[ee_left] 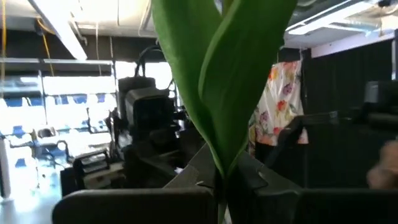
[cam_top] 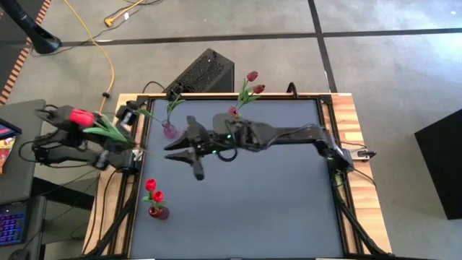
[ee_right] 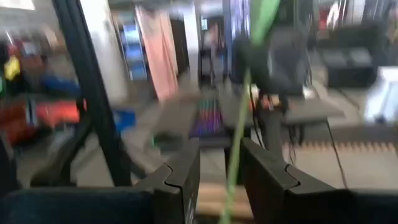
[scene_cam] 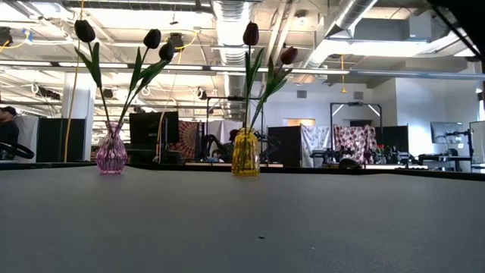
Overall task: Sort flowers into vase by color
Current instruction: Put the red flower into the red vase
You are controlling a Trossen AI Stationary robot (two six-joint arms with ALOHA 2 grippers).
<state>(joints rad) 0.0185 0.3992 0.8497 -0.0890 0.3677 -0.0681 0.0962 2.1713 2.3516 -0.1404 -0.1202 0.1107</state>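
We see a bright red tulip point(cam_top: 81, 117) with green leaves point(ee_left: 217, 74) over the dark grey table point(cam_top: 253, 209). Near-black tulips point(scene_cam: 152, 38) stand in a pink ribbed vase point(scene_cam: 111, 155), maroon tulips point(scene_cam: 251, 33) in a yellow vase point(scene_cam: 245, 154), and red tulips point(cam_top: 153, 191) in a dark red vase point(cam_top: 158, 211). The table's frame point(cam_top: 361, 188) is black.

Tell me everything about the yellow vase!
The yellow vase looks like ribbed see-through glass, with a narrow neck and rounder belly. It stands upright at the table's far edge, right of the pink vase. Dark maroon tulips on green leafy stems stand in it. No gripper touches it.
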